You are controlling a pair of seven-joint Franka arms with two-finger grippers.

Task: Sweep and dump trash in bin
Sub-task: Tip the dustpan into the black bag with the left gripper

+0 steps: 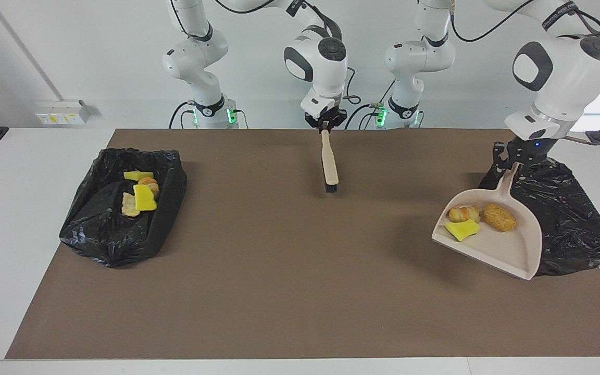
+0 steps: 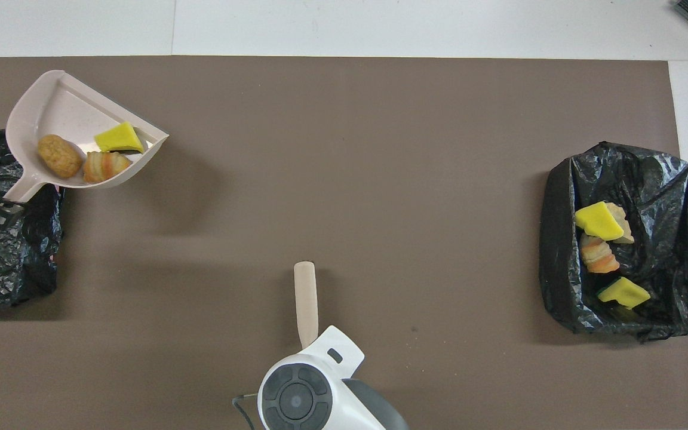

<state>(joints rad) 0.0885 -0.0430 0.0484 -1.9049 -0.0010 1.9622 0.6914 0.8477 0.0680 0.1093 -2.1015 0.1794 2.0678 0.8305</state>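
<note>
Beige plastic, the dustpan (image 1: 492, 237), hung by its handle from the left gripper (image 1: 511, 167), whose fingers were clamped on that handle. The pan rode in the air, partly over the black-bagged bin (image 1: 565, 224) at the left arm's end of the table and partly over the brown mat (image 1: 279, 271), its mouth tipped down and away from the robots.

Three pieces of trash lay in the pan along one side, from the back towards the mouth: a yellow sponge wedge (image 1: 461, 229), a striped bread-like roll (image 1: 464, 213) and a brown crusty lump (image 1: 499, 217), close together, the roll and the wedge apparently touching.

The right gripper (image 1: 325, 126) was closed on the end of the brush (image 1: 329, 164), a pale wooden handle with dark bristles hanging down, over the mat's edge nearest the robots. That arm had moved sideways and a little lower.

At the right arm's end sat a second black-bagged bin (image 1: 123, 208), open, already holding more scraps: yellow sponge pieces (image 2: 599, 220) and bread-like lumps (image 2: 599, 254).

Handling, as a judgement: the scraps look light and loose. The sponge is soft and may drag on the plastic; the crusty lumps would roll or slide readily. None needs gripping. Hold stays on the pan handle, and the dump looks to call for a tilt over the bin's opening. The bag on this bin looks closed or collapsed on top, so pieces could bounce off onto the mat.
</note>
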